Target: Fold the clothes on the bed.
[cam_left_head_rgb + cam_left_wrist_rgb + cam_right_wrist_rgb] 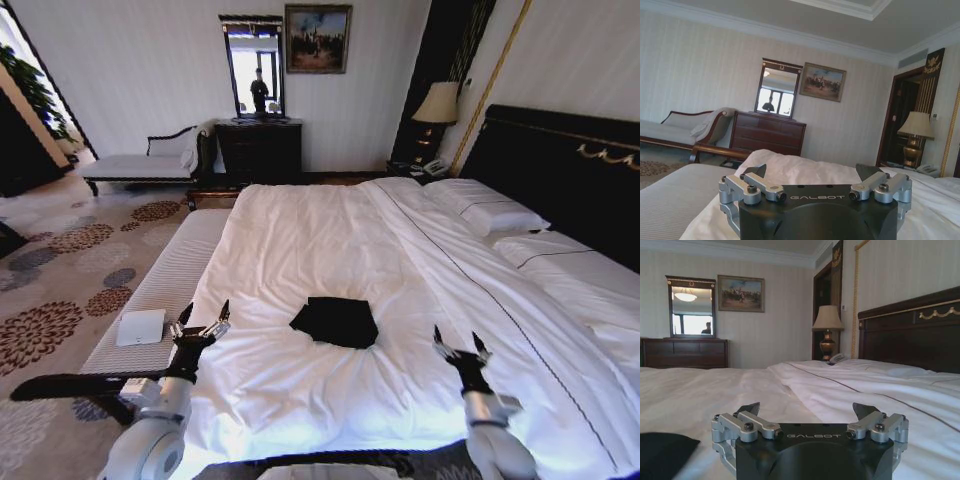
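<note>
White bed (300,250) — folded black T-shirt (336,321), long axis crosswise.

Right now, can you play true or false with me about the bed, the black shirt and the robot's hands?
1. The black T-shirt lies on the white duvet of the bed. True.
2. The left gripper is holding the T-shirt. False: its jaws are open and empty, off to the left of the shirt.
3. The right gripper has its jaws open. True.
4. The T-shirt is spread out flat with both sleeves out. False: it sits in a small, compact bundle.
5. A lamp stands beside the headboard. True.
6. The shirt lies on the pillows. False: it is in the middle of the bed, far from them.
</note>
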